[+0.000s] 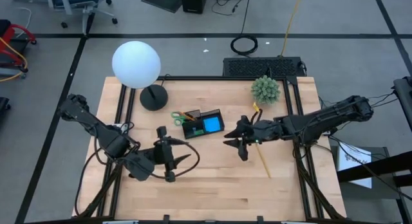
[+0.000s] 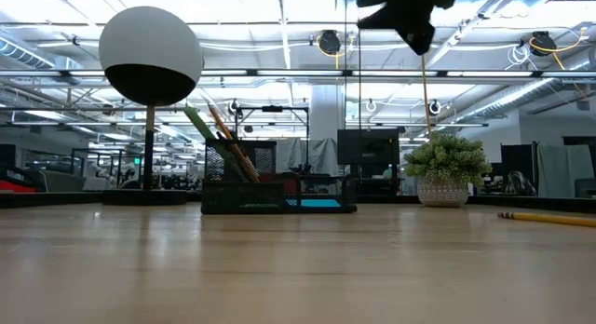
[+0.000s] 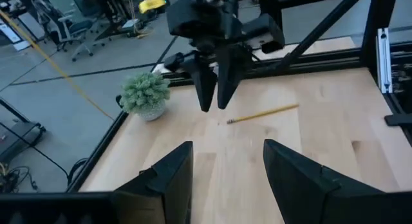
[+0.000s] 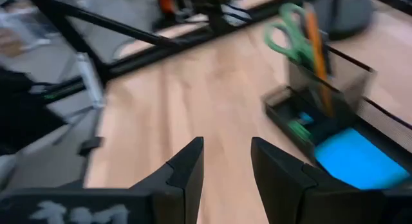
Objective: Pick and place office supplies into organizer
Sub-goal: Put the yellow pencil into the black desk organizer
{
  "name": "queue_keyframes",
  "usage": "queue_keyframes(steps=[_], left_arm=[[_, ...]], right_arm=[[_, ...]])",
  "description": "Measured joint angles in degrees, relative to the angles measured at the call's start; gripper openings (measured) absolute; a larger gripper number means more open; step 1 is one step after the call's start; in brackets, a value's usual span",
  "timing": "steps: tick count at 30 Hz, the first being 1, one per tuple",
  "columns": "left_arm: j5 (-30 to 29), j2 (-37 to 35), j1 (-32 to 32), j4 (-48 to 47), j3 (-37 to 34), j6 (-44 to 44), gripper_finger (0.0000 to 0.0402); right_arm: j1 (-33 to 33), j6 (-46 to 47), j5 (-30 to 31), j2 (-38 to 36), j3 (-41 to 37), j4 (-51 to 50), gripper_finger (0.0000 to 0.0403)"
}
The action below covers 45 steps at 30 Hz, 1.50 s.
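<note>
Green scissors [image 1: 177,116], blue sticky pad [image 1: 212,125] — black organizer [image 1: 220,114].

Pale wood table [image 1: 212,179], smooth and faintly glossy; black mesh organizer [image 2: 279,189] (looks like wire metal); matt white lamp globe [image 1: 136,64]; painted yellow pencil [image 1: 262,161]; matt dark gripper fingers [image 4: 187,172].

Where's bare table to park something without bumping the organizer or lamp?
Bare wood runs along the near edge, below the left gripper and right gripper, and between them. Crowded at the far side: lamp base, organizer, plant. A yellow pencil lies right of centre.
</note>
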Motion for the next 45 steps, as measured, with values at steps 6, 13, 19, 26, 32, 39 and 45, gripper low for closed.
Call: queue_keyframes(steps=[6, 13, 19, 26, 32, 39, 45], left_arm=[[0.3, 0.1, 0.5, -1.5, 0.0, -1.0, 0.0195], [0.3, 0.1, -0.5, -2.1, 0.0, -2.1, 0.0195], [0.4, 0.1, -0.9, -4.6, 0.0, -4.5, 0.0195], [0.4, 0.1, -0.9, -4.6, 0.0, -4.7, 0.0196], [0.4, 0.1, -0.9, -4.8, 0.0, -4.6, 0.0196], [0.5, 0.1, -0.9, -6.3, 0.0, -5.0, 0.0196], [0.5, 0.1, -0.9, -7.5, 0.0, -5.7, 0.0196]], right_arm=[[2.4, 6.5, 7.7, 0.6, 1.0, -8.4, 0.0118], [5.7, 17.1, 15.5, 8.8, 12.7, -32.5, 0.0118], [6.8, 34.5, 13.2, 19.0, 25.4, -59.6, 0.0118], [6.8, 51.6, 4.3, 23.8, 29.5, -86.6, 0.0118], [8.0, 52.4, 2.5, 22.9, 27.1, -82.2, 0.0118], [8.6, 53.4, 1.4, 21.8, 22.9, -79.1, 0.0118], [8.6, 55.9, -2.3, 14.3, 10.7, -69.9, 0.0118]])
